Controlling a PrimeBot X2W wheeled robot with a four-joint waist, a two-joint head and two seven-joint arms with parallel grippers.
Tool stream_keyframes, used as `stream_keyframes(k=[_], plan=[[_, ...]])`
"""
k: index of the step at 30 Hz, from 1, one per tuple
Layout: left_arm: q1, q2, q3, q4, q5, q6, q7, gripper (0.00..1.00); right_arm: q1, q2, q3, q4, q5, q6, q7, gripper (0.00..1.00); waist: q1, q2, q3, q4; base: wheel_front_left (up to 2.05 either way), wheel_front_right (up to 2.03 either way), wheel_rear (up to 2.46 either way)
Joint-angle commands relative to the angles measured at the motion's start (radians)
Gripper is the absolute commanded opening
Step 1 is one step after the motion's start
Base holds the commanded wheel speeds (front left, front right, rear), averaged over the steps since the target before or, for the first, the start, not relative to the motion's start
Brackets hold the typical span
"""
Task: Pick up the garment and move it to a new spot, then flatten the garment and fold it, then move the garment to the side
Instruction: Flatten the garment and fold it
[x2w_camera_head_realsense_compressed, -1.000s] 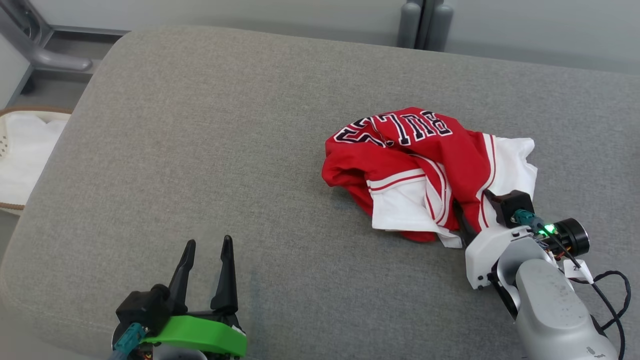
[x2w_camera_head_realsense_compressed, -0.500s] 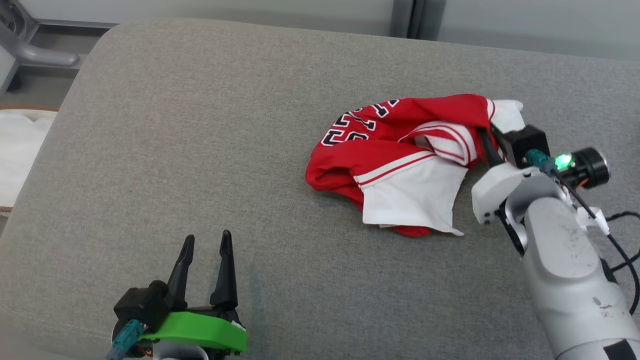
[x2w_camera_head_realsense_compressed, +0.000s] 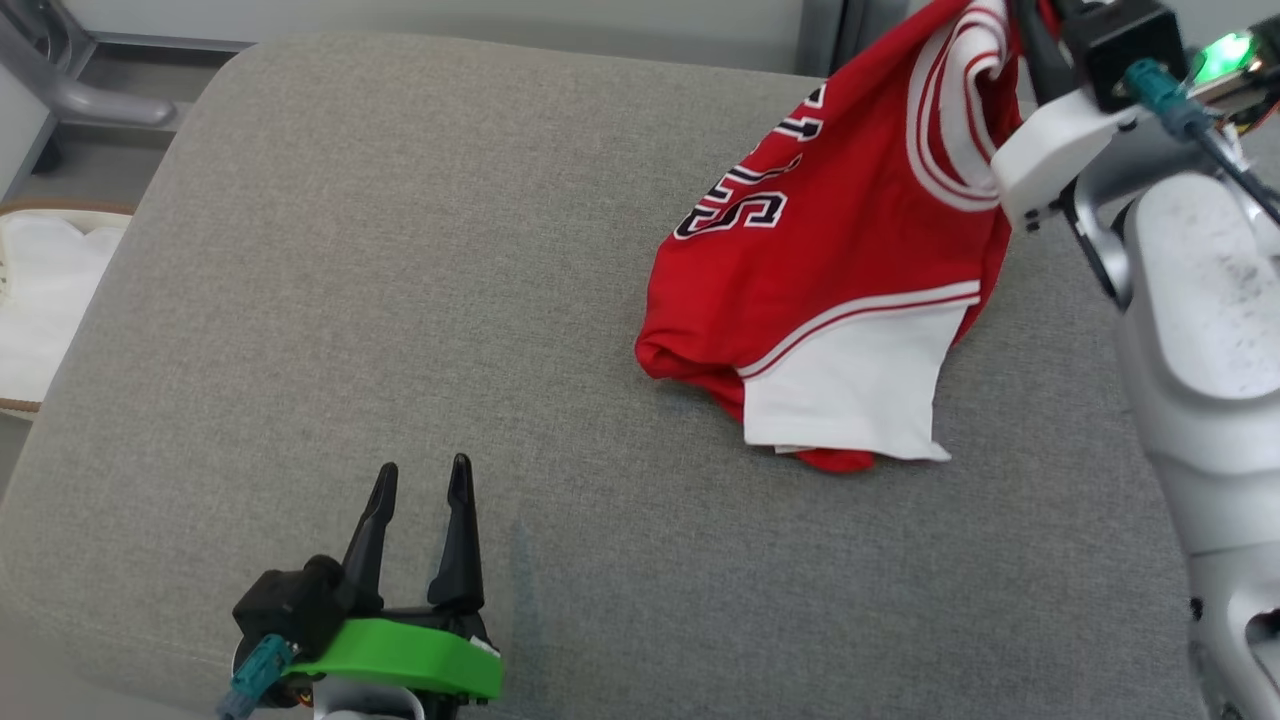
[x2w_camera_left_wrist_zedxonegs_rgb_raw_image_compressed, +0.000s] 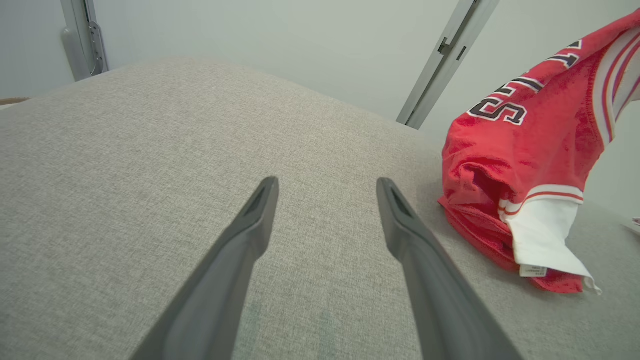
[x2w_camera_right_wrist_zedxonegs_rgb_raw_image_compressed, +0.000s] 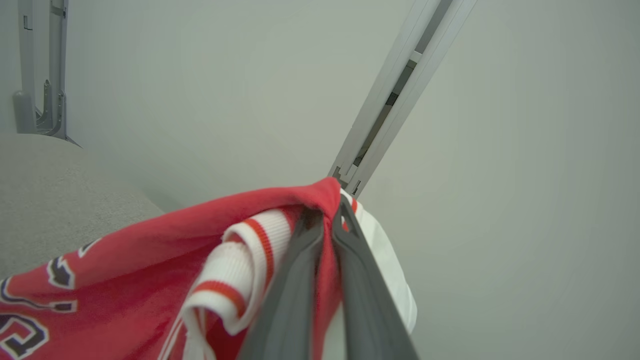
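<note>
The garment (x2w_camera_head_realsense_compressed: 850, 250) is a red and white jersey with dark lettering. Its upper part hangs from my right gripper (x2w_camera_head_realsense_compressed: 1015, 25) at the top right of the head view, while its lower white hem still rests on the grey cushion (x2w_camera_head_realsense_compressed: 400, 300). In the right wrist view my right gripper (x2w_camera_right_wrist_zedxonegs_rgb_raw_image_compressed: 326, 216) is shut on a fold of the garment (x2w_camera_right_wrist_zedxonegs_rgb_raw_image_compressed: 150, 280) near a striped cuff. My left gripper (x2w_camera_head_realsense_compressed: 422, 480) stands open near the cushion's front edge, well left of the garment (x2w_camera_left_wrist_zedxonegs_rgb_raw_image_compressed: 525, 160). Nothing lies between the left gripper's (x2w_camera_left_wrist_zedxonegs_rgb_raw_image_compressed: 326, 186) fingers.
A pale basket with white cloth (x2w_camera_head_realsense_compressed: 40, 300) sits off the cushion's left side. A grey metal frame (x2w_camera_head_realsense_compressed: 60, 90) stands at the far left, and a pale upright post (x2w_camera_head_realsense_compressed: 825, 35) rises behind the cushion. Bare cushion spreads across the left and front.
My right gripper has shut on the garment and risen up and back, pulling the crumpled jersey into a hanging drape. The left gripper has stayed where it was.
</note>
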Motion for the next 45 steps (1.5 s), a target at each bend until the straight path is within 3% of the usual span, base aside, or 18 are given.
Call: stream_keyframes(k=[1,8,15,16,17,18,27,36,45], plan=[[-0.026,0.002,-0.005,-0.005,-0.008,0.001,0.000,1.00,-0.042,-0.031,0.009,0.012,0.011,-0.002,0.008,0.00,0.0000,0.0000,0.014,0.013,0.00,0.00,0.00],[-0.055,0.002,-0.054,-0.006,-0.013,-0.009,0.000,1.00,-0.184,-0.133,0.018,0.207,-0.040,-0.002,0.004,0.00,0.0000,0.0000,0.050,0.075,0.00,0.00,0.00],[-0.084,0.001,-0.107,-0.014,-0.021,-0.013,0.000,1.00,-0.244,-0.194,-0.010,0.392,-0.132,-0.002,-0.057,0.00,0.0000,0.0000,0.103,0.137,0.00,0.00,0.00],[-0.087,0.001,-0.115,-0.017,-0.023,-0.012,0.000,1.00,-0.252,-0.203,-0.022,0.409,-0.150,-0.002,-0.068,0.11,0.0000,0.0000,0.114,0.141,0.00,0.00,0.00],[-0.089,0.001,-0.120,-0.018,-0.023,-0.010,0.000,1.00,-0.255,-0.205,-0.033,0.421,-0.164,-0.002,-0.079,0.42,0.0000,0.0000,0.121,0.144,0.00,0.00,0.00],[-0.092,0.001,-0.125,-0.019,-0.024,-0.007,0.000,1.00,-0.256,-0.199,-0.044,0.436,-0.178,-0.002,-0.094,1.00,0.0000,0.0000,0.128,0.145,0.00,0.00,0.00],[-0.087,0.002,-0.123,-0.009,-0.009,0.001,0.000,1.00,-0.220,-0.128,-0.070,0.518,-0.228,-0.002,-0.180,1.00,0.0000,0.0000,0.105,0.086,0.00,0.00,0.00],[-0.064,0.002,-0.083,0.009,0.036,-0.009,0.000,1.00,-0.158,-0.050,-0.021,0.546,-0.120,-0.002,-0.200,1.00,0.0000,0.0000,0.019,-0.015,0.00,0.00,0.00],[-0.028,0.002,-0.030,0.021,0.078,-0.019,0.000,1.00,0.032,-0.005,0.098,0.547,0.033,-0.002,-0.201,1.00,0.0000,0.0000,-0.050,-0.087,0.00,0.00,0.00]])
